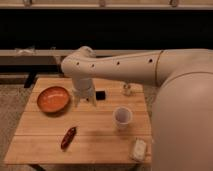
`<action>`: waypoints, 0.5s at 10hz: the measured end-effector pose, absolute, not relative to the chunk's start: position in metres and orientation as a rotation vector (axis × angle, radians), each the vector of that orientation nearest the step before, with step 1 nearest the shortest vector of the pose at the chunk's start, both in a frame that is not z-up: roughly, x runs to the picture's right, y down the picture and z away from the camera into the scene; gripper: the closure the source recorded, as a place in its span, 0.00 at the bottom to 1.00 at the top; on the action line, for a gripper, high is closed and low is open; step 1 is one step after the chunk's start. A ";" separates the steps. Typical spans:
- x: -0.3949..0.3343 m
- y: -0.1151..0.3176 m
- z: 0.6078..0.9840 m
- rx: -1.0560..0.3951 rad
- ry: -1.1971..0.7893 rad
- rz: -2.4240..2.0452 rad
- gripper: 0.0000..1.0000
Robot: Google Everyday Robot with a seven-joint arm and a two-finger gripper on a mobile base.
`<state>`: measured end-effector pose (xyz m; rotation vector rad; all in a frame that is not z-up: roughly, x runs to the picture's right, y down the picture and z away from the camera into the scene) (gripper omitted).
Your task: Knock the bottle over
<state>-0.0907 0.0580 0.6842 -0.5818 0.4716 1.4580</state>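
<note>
The bottle (127,90) is small, slim and whitish. It stands upright on the wooden table (95,142) near the far edge, right of centre. My gripper (85,102) hangs from the white arm (120,67) over the table's middle left, well to the left of the bottle and apart from it. Its two fingers point down with a gap between them and hold nothing.
A flat black object (100,94) lies just right of the gripper, between it and the bottle. An orange bowl (53,98) sits at the left, a white cup (122,116) right of centre, a red object (68,137) near the front, and a pale packet (138,149) at the front right.
</note>
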 end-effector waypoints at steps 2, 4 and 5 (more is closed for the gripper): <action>-0.076 0.030 0.678 -0.564 0.452 1.465 0.35; -0.060 0.003 0.678 -0.556 0.436 1.468 0.35; -0.051 -0.007 0.681 -0.563 0.433 1.467 0.35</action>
